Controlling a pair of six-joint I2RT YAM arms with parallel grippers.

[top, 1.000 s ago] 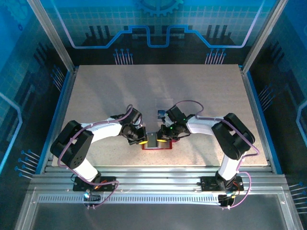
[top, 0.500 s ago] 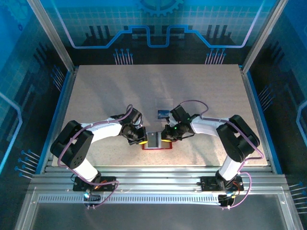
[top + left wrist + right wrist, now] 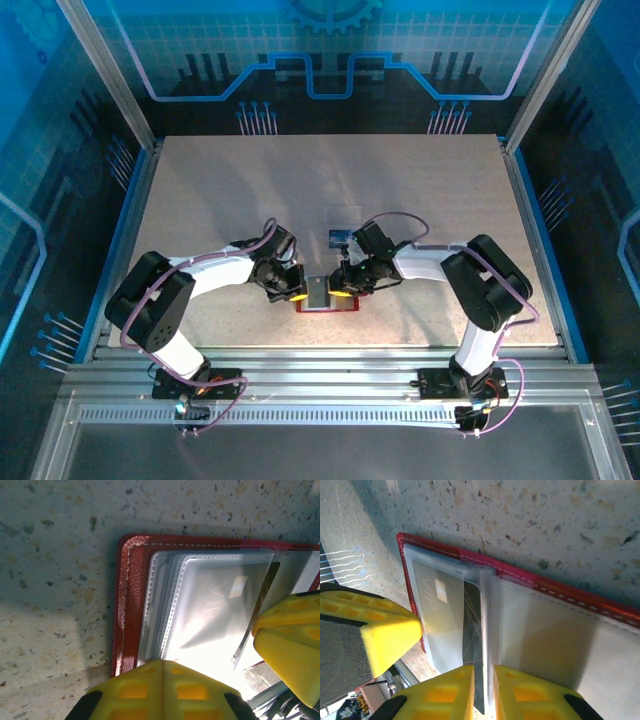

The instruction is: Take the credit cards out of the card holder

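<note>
The red card holder [image 3: 327,302] lies open near the table's front edge, clear pockets up [image 3: 131,595] [image 3: 555,587]. A dark credit card [image 3: 472,615] shows as a strip between two pockets, and its corner [image 3: 267,580] peeks out in the left wrist view. My left gripper [image 3: 298,294] [image 3: 162,667] is shut, its tips pressing on the left pocket's edge. My right gripper [image 3: 341,291] [image 3: 484,672] stands over the dark card with a narrow gap between its jaws. A blue credit card [image 3: 338,237] lies on the table behind the holder.
A clear plastic tray [image 3: 345,214] sits faintly just beyond the blue card. The two grippers are nearly tip to tip over the holder. The table's front rail [image 3: 320,352] runs just in front of them, and open tabletop stretches to the back and both sides.
The right gripper's jaws have parted slightly over the dark card, and its wrist has shifted a little. The left arm and the holder have stayed put.
</note>
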